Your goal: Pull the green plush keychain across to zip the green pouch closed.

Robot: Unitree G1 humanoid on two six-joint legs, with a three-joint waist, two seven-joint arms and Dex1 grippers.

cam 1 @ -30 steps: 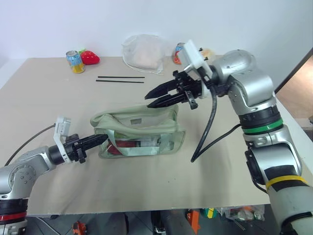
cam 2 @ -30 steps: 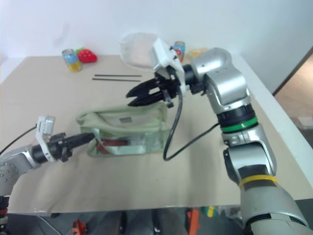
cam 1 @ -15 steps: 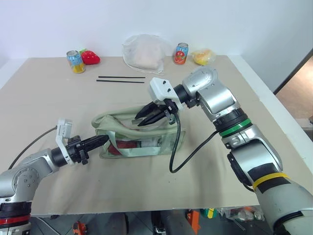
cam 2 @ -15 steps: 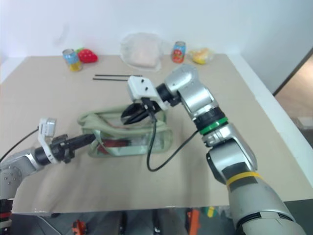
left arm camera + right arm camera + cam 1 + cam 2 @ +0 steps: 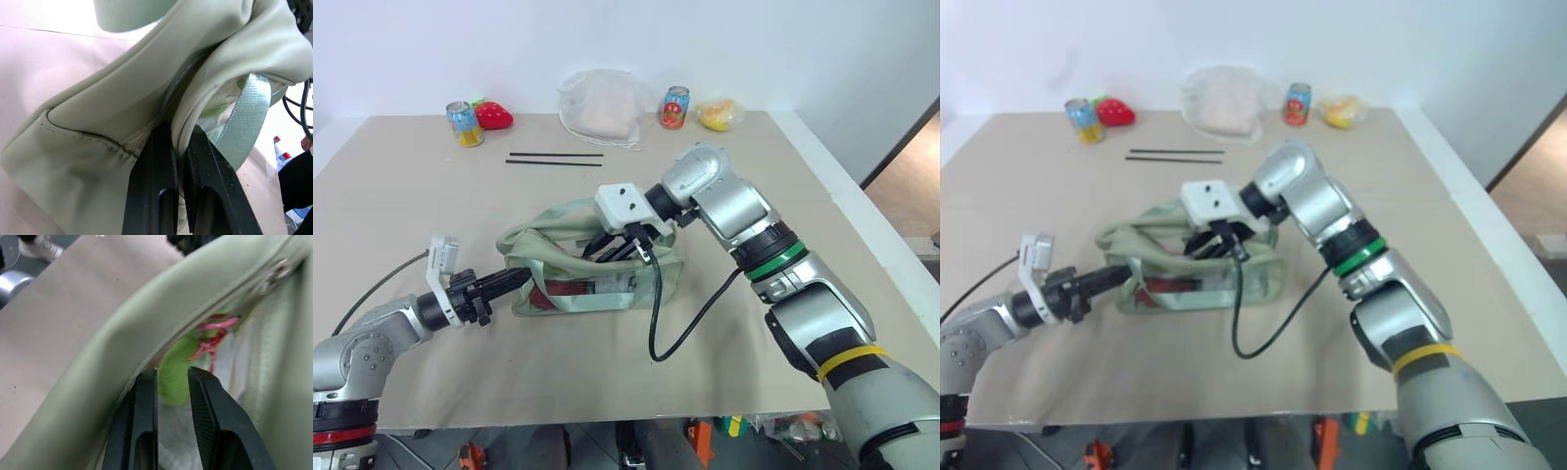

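Observation:
The green pouch (image 5: 536, 239) lies on the table with its top gaping open and red items behind its clear side. My left gripper (image 5: 519, 281) is level at the pouch's left end and shut on a fold of the fabric (image 5: 146, 103). My right gripper (image 5: 599, 256) angles down into the open top. In the right wrist view its fingers (image 5: 146, 382) stand slightly open, one on either side of the green plush keychain (image 5: 172, 374). The keychain hangs from a pinkish-red clip (image 5: 215, 325) just inside the zipper edge.
At the back of the table stand a white drawstring sack (image 5: 600, 106), two cans (image 5: 463, 122) (image 5: 674, 107), a red strawberry toy (image 5: 494, 116) and a yellow item (image 5: 721, 114). Two black sticks (image 5: 555, 158) lie behind the pouch. A black cable (image 5: 656, 328) loops down from my right wrist.
My right gripper has come down and to the left from above the pouch into its open top, around the keychain. The left gripper has kept its hold in place.

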